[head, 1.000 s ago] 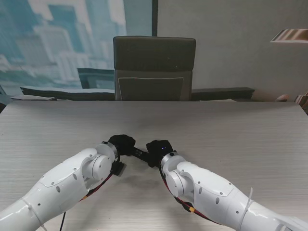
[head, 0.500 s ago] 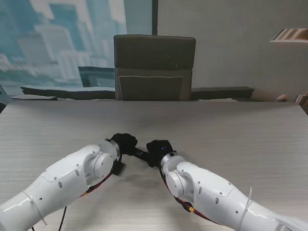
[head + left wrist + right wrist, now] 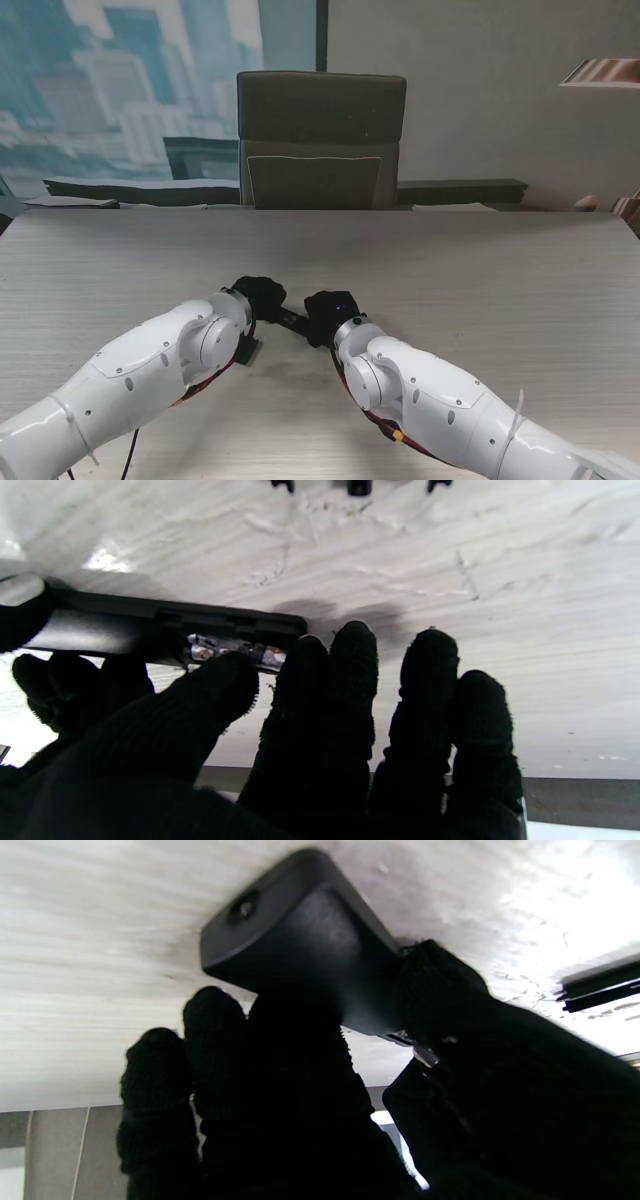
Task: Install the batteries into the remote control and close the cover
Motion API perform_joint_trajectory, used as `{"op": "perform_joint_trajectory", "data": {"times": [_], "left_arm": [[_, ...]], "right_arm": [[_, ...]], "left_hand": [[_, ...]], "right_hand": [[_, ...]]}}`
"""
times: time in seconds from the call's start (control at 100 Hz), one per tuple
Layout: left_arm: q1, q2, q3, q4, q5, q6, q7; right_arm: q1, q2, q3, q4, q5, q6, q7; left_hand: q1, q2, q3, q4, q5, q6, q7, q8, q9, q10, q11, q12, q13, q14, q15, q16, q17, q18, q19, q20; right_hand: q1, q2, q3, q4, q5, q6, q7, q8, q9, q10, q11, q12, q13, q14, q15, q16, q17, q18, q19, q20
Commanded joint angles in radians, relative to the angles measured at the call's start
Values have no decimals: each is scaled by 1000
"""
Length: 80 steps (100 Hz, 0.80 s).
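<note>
table (image 3: 480, 270) bare; remote (image 3: 305, 935) gripped, right robot hand (image 3: 310, 1090); batteries partly hidden

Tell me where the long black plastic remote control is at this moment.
In the stand's view, the long black plastic remote control lies near the table's middle, between the left hand and the right hand, which grips its end.

No readable text
Battery (image 3: 235, 649) wrap in the remote control (image 3: 165, 625) shows print, too blurred to read; nothing else lettered.
</note>
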Motion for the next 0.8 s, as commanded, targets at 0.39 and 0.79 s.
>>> {"op": "perform_joint_trajectory", "data": {"times": [0.39, 0.79], "left_arm": [[30, -10, 56, 52, -2, 11, -16], [170, -15, -171, -77, 12, 32, 62]], "right_arm": [[-39, 12, -6, 25, -3, 4, 38], [-37, 15, -7, 26, -5, -9, 40]], "left_hand": [[28, -150, 13, 38, 61, -156, 83, 41, 31, -128, 131, 57, 15, -16, 55, 25, -11, -35, 11, -20], [-94, -10, -129, -8, 36, -154, 24, 120, -16, -105, 78, 29, -20, -1, 3, 8, -50, -32, -14, -28]], "right_hand": [[81, 37, 76, 20, 177, -237, 63, 45, 13, -7, 30, 8, -11, 14, 20, -5, -9, 26, 39, 21], [81, 42, 75, 21, 169, -243, 61, 46, 1, -12, 26, 6, -29, 14, 10, -7, -25, 24, 30, 19]]}}
